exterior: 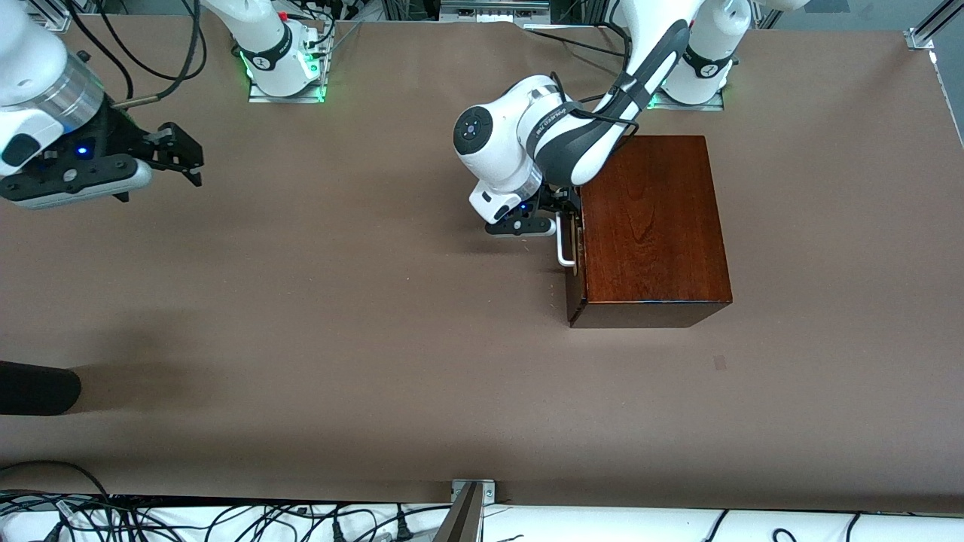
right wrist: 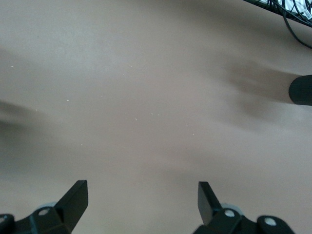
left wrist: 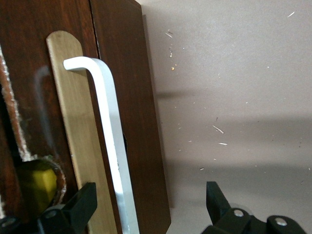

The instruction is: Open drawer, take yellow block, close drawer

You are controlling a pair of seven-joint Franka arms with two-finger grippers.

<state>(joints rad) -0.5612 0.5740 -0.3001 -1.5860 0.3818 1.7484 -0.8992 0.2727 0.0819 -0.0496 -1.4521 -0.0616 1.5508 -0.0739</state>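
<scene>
The glossy reddish-brown wooden box [exterior: 651, 226] stands toward the left arm's end of the table. The drawer's dark front [left wrist: 131, 97] sits against the box, and none of the pale tray shows. The white U-shaped handle [exterior: 563, 242] is on a pale wood strip [left wrist: 73, 112]. My left gripper [exterior: 559, 217] is open at the drawer front, its fingers either side of the handle bar [left wrist: 111, 141] without touching it. A dull yellow shape [left wrist: 37, 180], perhaps the yellow block, shows through a ragged gap in the dark wood. My right gripper [exterior: 190, 158] is open and empty, waiting over the table's right-arm end.
A black rounded object [exterior: 36, 388] lies at the right arm's end of the table, nearer the front camera; it also shows in the right wrist view [right wrist: 301, 90]. Cables run along the table's near edge [exterior: 226, 519]. The brown tabletop [exterior: 339, 301] spreads in front of the drawer.
</scene>
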